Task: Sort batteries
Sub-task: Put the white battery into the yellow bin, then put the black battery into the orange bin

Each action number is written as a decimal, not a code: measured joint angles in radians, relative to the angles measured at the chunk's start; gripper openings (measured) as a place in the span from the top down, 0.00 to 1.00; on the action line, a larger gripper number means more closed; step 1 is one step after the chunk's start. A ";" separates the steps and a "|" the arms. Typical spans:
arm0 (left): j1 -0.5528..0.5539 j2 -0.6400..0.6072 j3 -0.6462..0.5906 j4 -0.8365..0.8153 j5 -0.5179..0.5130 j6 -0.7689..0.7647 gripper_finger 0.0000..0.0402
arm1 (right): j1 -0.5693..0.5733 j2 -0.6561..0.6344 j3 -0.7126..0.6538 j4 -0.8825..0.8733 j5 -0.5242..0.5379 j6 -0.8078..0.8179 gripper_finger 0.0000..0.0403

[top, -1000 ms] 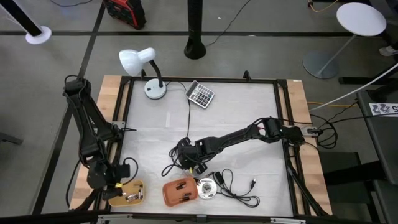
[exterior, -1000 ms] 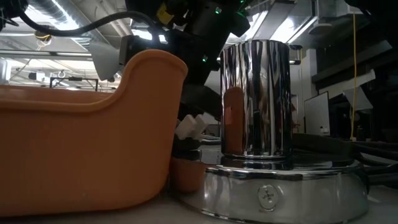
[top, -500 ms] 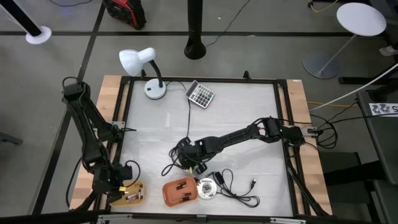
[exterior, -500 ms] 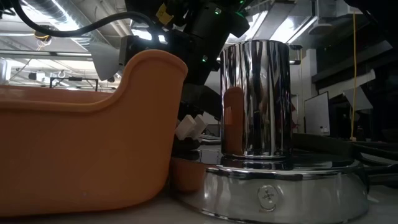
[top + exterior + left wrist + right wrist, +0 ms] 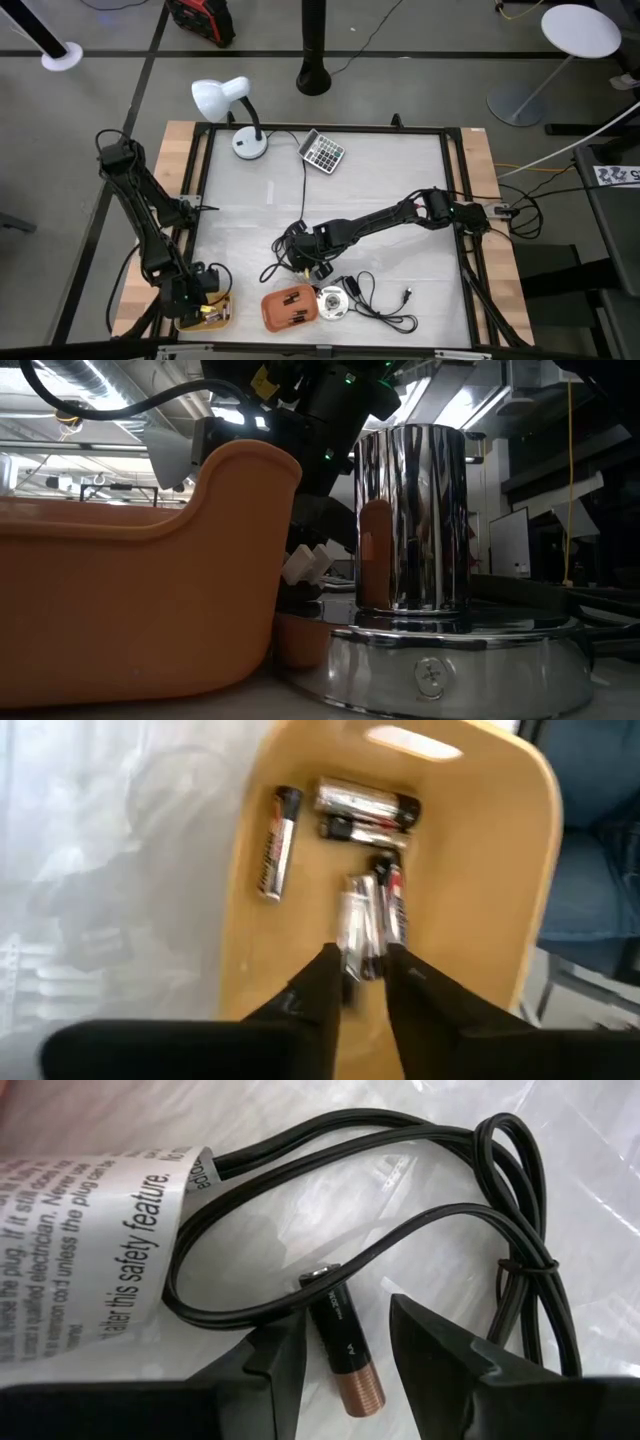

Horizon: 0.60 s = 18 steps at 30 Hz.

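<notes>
My left gripper (image 5: 197, 296) is over the tan tray (image 5: 214, 316) at the table's near left, slightly open and empty. Several batteries (image 5: 366, 804) lie in that tray (image 5: 490, 870). My right gripper (image 5: 312, 262) is low over the table's middle near part and open. Its fingers (image 5: 445, 1355) stand on either side of a dark battery with a copper end (image 5: 340, 1342), which lies on the table inside a loop of black cable (image 5: 420, 1220). Thin dark batteries lie in the orange tray (image 5: 290, 308). My left gripper has its two fingertips above the near end of a silvery battery. The battery runs on past the fingertips in line with them, over the tan tray's floor.
A chrome cylinder on a round base (image 5: 331, 303) (image 5: 413, 520) stands right beside the orange tray (image 5: 140, 610). Black cables with plugs (image 5: 385, 305) lie to its right. A calculator (image 5: 322, 152) and a white desk lamp (image 5: 226, 100) are at the far side. A printed paper label (image 5: 90, 1240) hangs on the cable.
My left gripper has come lower over the tan tray.
</notes>
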 joint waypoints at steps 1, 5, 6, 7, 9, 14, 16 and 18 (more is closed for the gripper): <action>0.003 0.006 0.000 -0.001 -0.002 0.000 0.80 | 0.000 0.000 0.000 -0.001 0.000 0.000 0.64; 0.006 0.014 0.000 0.001 -0.004 0.000 0.70 | 0.000 0.000 0.000 -0.003 -0.003 0.015 0.64; 0.008 0.013 0.000 0.001 -0.004 0.000 0.68 | 0.000 0.000 0.000 -0.004 -0.003 0.025 0.64; 0.008 0.012 0.000 0.003 -0.003 0.000 0.67 | 0.000 0.000 0.000 -0.005 -0.004 0.039 0.65; 0.009 0.011 0.000 0.011 -0.003 0.000 0.65 | 0.000 0.000 0.000 -0.007 -0.009 0.065 0.67; 0.009 0.011 0.000 0.007 -0.003 0.000 0.65 | 0.000 0.001 0.000 -0.020 -0.021 0.127 0.77; 0.009 0.011 0.000 0.006 -0.004 0.000 0.66 | 0.000 0.001 0.000 -0.027 -0.030 0.158 0.82; 0.009 0.011 0.000 0.006 -0.006 0.000 0.67 | 0.000 0.001 0.000 -0.028 -0.029 0.196 0.87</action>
